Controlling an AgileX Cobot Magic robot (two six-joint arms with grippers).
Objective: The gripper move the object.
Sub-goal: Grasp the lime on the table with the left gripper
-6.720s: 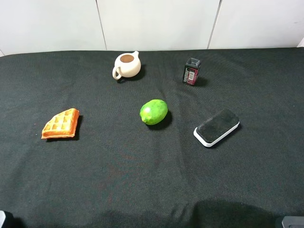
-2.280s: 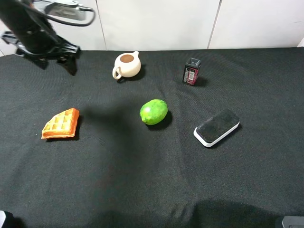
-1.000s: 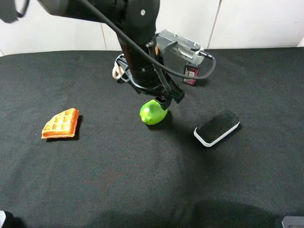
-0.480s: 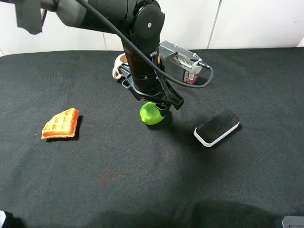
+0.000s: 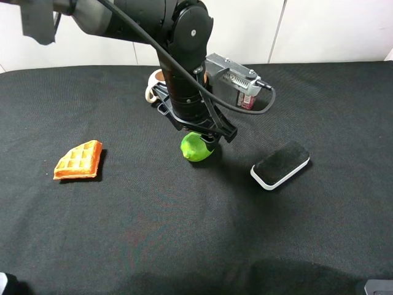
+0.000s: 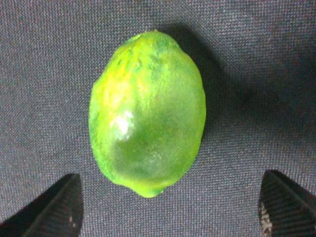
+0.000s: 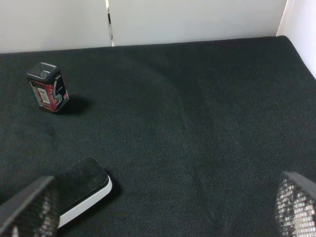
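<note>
**Black left gripper (image 6: 171,205) poised over round, glossy bright-green lime (image 5: 194,149)**

The right gripper (image 7: 163,210) shows only in its wrist view, with its fingers spread wide and nothing between them. On the black cloth table (image 5: 184,233), a rectangular black-topped, white-based eraser block (image 5: 280,165) lies at 4 o'clock from the lime. An orange waffle wedge (image 5: 78,160) sits well apart at 9 o'clock. The lime rests on the cloth mid-table. The left gripper hangs directly above it, dark fingers spread, one on either side, neither touching the skin. Beyond, a cream ceramic teapot (image 5: 150,94) at 11 o'clock is mostly hidden by the arm. A small dark red-labelled tin (image 7: 48,89) stands at 1 o'clock.
</note>
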